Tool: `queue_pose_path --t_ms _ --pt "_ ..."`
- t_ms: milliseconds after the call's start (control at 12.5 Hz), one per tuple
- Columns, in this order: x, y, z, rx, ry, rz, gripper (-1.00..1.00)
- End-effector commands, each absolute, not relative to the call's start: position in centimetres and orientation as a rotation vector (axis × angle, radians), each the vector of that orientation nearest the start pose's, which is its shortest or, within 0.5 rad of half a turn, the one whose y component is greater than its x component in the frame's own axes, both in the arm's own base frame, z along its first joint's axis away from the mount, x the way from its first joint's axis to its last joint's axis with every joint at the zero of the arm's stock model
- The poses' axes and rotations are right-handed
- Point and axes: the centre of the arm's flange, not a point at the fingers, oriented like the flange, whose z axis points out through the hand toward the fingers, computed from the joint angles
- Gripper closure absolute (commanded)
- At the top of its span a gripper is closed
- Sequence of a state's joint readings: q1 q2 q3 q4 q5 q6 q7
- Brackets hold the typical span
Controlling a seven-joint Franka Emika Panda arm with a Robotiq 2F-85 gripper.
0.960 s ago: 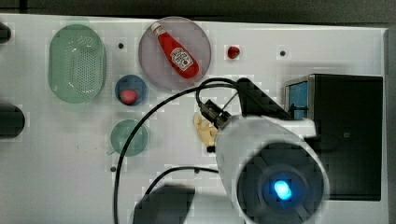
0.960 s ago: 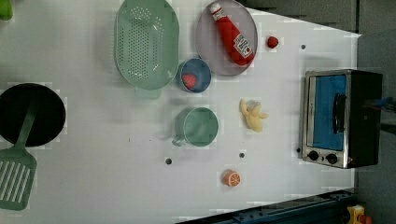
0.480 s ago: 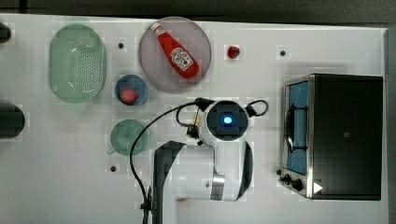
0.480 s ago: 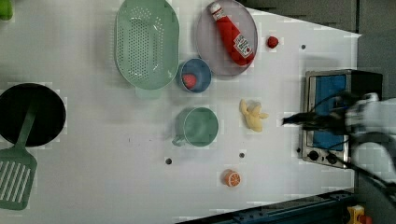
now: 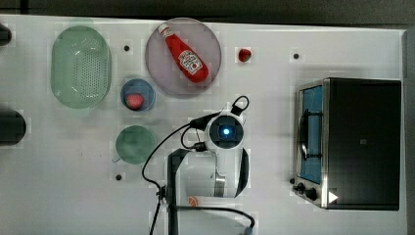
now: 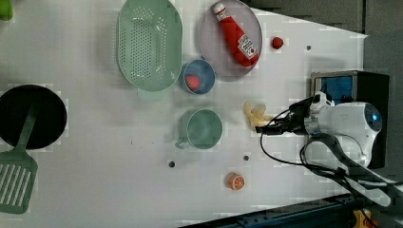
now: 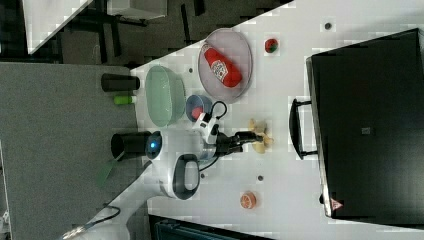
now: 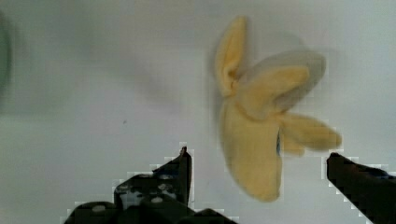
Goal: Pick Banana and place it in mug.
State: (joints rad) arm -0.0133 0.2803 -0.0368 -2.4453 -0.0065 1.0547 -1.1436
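The banana [image 8: 261, 135] is a pale yellow, lumpy piece with peel flaps, lying on the white table. It shows in the left view [image 6: 255, 114] and the right view [image 7: 260, 135]. My gripper [image 8: 257, 156] hangs open just above it, one dark finger [image 8: 180, 168] on each side of its thick end, not touching. In the left view the gripper [image 6: 267, 124] reaches in from the left view's right. The green mug [image 6: 203, 128] stands upright a short way off the banana, toward the left view's left. In the top view the mug [image 5: 134, 144] is in sight and my wrist [image 5: 225, 131] covers the banana.
A toaster oven [image 5: 352, 142] stands close by the arm. A ketchup bottle [image 5: 186, 54] lies on a grey plate. A blue bowl [image 6: 197, 81], a green colander [image 6: 149, 42], an orange slice [image 6: 235, 181], a small red fruit [image 6: 277, 42], a black pan [image 6: 31, 116] and a spatula [image 6: 16, 178] also lie on the table.
The arm has swung in from the left view's right and come down over the banana. The gripper has stayed open. The banana and mug have not moved.
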Motion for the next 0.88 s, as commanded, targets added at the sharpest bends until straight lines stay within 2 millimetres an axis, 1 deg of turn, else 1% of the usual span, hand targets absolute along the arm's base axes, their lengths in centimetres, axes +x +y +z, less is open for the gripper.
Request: queue_pose_path --t_ms 80,160,240,400,480,560,640,720,880 --pt "48.1 -2.1 17.0 -3.066 -0.712 0.048 -1.00" --pt "48.1 -2.1 16.4 -3.071 -0.711 0.026 -1.00" --pt "48.1 -2.2 16.0 -3.074 -0.710 0.014 -0.93" --pt "47.7 -2.1 15.4 -3.068 -0.711 0.037 -0.45" --pt "47.7 -2.2 15.4 -3.070 -0.708 0.037 -0.15" --pt "47.6 -2.4 15.4 -3.071 -0.703 0.040 0.05" --pt "47.7 -2.5 15.6 -3.073 -0.701 0.032 0.30" --pt "47.7 -2.6 15.8 -3.075 -0.698 0.029 0.36" --pt "47.9 -3.0 16.3 -3.085 -0.682 0.013 0.36"
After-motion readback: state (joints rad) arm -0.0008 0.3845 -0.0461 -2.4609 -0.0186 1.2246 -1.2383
